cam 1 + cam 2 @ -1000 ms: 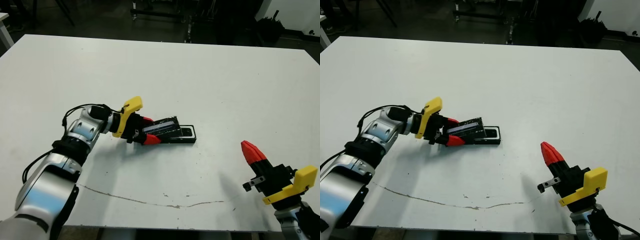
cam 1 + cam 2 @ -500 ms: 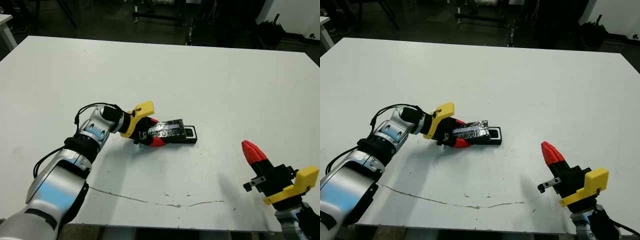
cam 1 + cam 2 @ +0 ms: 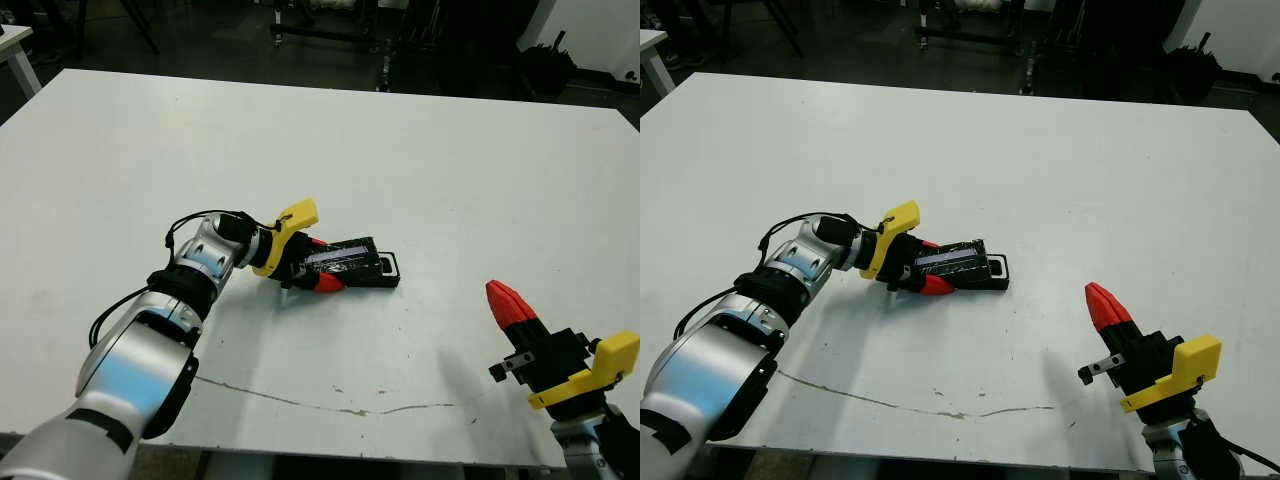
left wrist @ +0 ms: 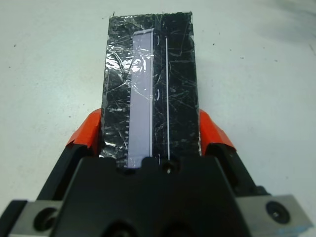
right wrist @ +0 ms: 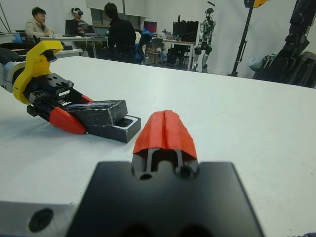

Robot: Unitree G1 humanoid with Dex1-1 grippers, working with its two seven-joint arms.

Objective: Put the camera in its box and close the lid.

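Observation:
My left gripper (image 3: pixel 323 263) is shut on the lid (image 3: pixel 342 257), a glossy black slab with a pale stripe, and its red fingers (image 4: pixel 89 134) clamp the lid's two long sides. The lid (image 4: pixel 148 79) lies slanted over the box (image 3: pixel 388 271), covering most of it. Only the box's right end (image 5: pixel 120 129) shows, black outside with a white lining. A dark end of the camera (image 5: pixel 123 122) shows inside that lining; the rest is hidden under the lid. My right gripper (image 3: pixel 509 304) is shut and holds nothing, hovering near the table's front right, well apart from the box.
A thin dark crack line (image 3: pixel 330 402) runs along the white table (image 3: pixel 420 150) near its front edge. Beyond the table's far side, people (image 5: pixel 118 34) sit at desks and a humanoid robot (image 5: pixel 210 24) stands.
My left gripper has slid the lid to the right over the box, so less of the box shows than a second ago. The right gripper has stayed put; the view shifted slightly.

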